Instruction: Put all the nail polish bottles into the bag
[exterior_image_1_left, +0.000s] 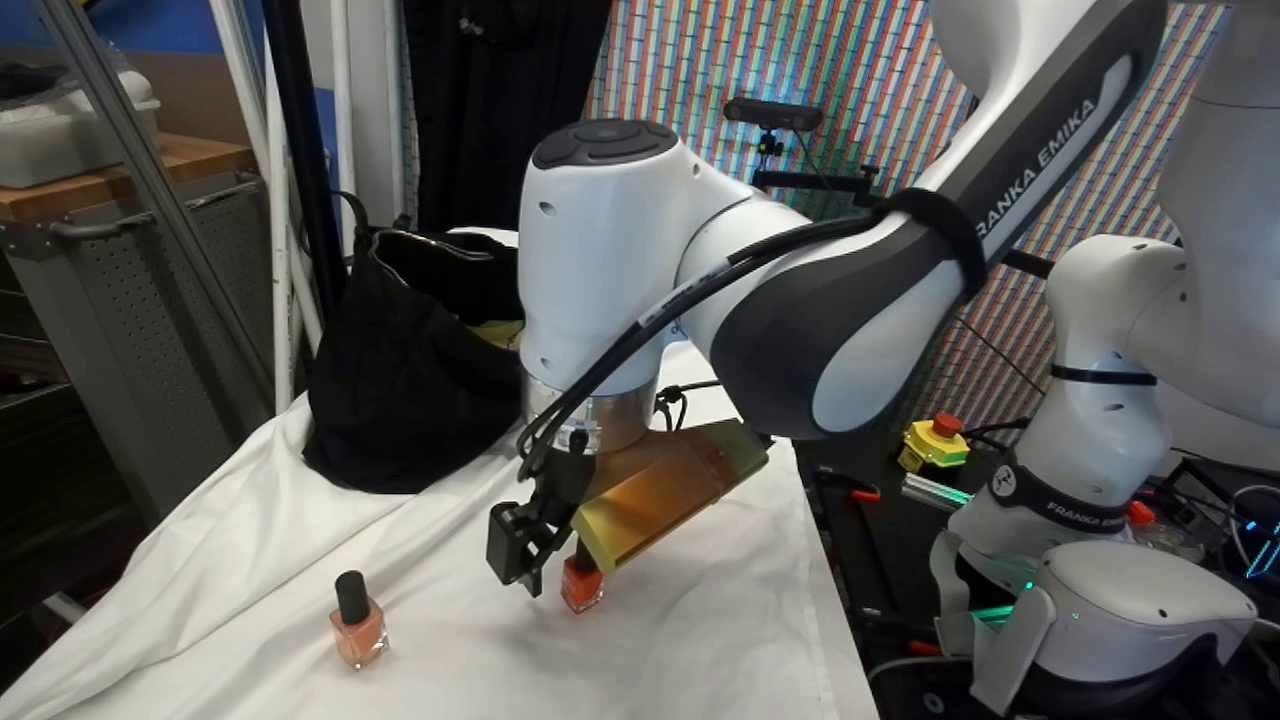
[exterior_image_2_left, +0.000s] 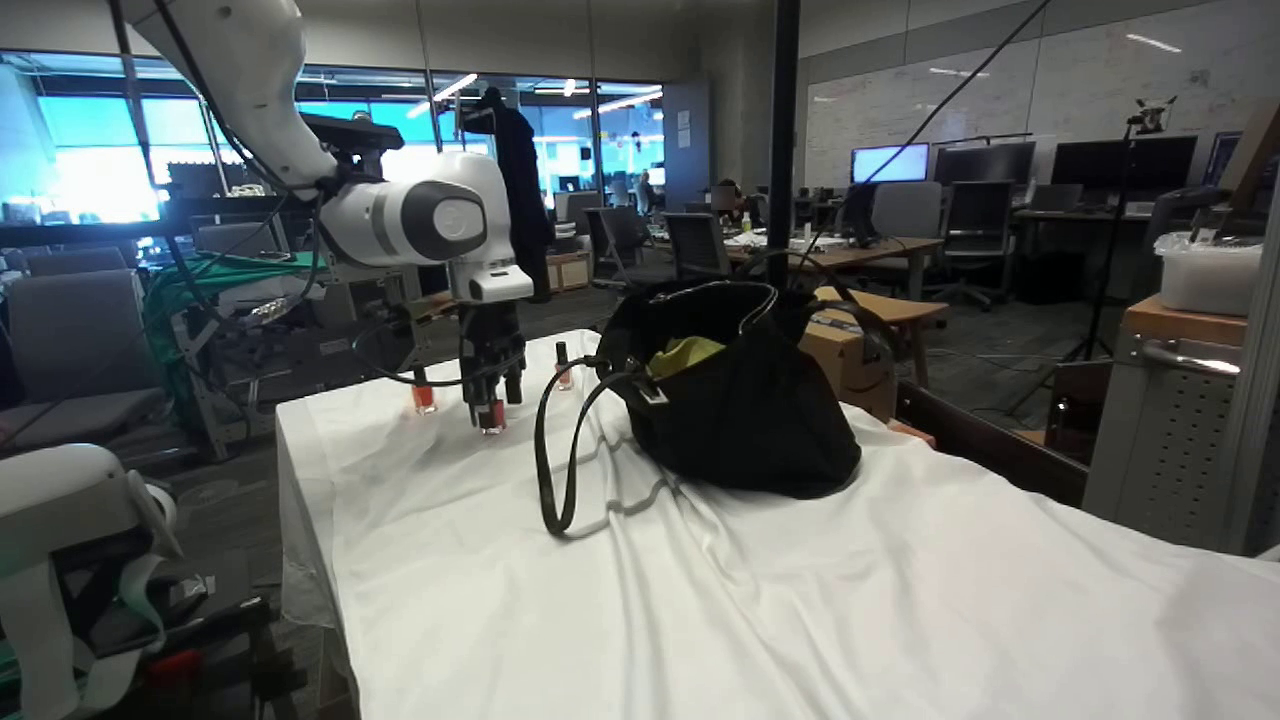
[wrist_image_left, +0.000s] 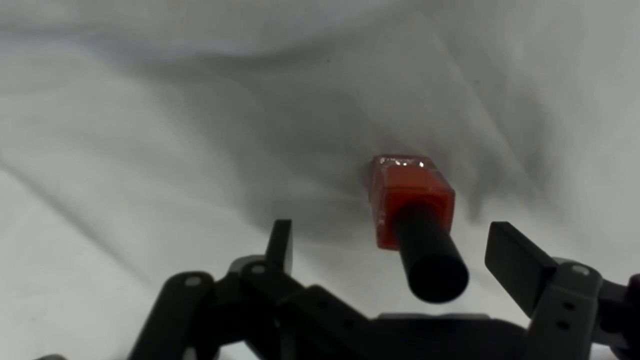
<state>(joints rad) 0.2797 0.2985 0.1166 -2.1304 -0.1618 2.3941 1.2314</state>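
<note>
Seen from the wrist, a red nail polish bottle (wrist_image_left: 412, 200) stands upright on the white-clothed bench (exterior_image_2_left: 520, 600), its glossy square glass topped by a tall black cap. The jaws are spread wide around it, with a gap to either side of the bottle. Two more dark-capped bottles stand upright on the bench: an orange-red bottle (exterior_image_2_left: 424, 398) near the jaws and, in both exterior views, a peach bottle (exterior_image_1_left: 360, 637).

Above is a white and dark grey robot arm (exterior_image_1_left: 840, 320); FRANKA EMIKA is printed along it, the first letter partly covered. In an exterior view this arm hides one side of the bag (exterior_image_1_left: 400, 400), a large, soft black bag sitting on the bench with its mouth open upward. Yellowish-green lining (exterior_image_2_left: 684, 356) shows inside, and a looped black handle (exterior_image_2_left: 557, 524) droops onto the cloth.

Beside the bench, a second robot arm (exterior_image_1_left: 1085, 435) wears a black band (exterior_image_1_left: 1062, 508) reading FRANKA, then a word cut short. Near it sits a yellow box (exterior_image_1_left: 937, 446) with a red button. Farther off are a grey cart (exterior_image_1_left: 130, 270) with a wooden top, a cardboard box (exterior_image_2_left: 838, 362) with a mark too small to read, and desk monitors (exterior_image_2_left: 889, 163).
</note>
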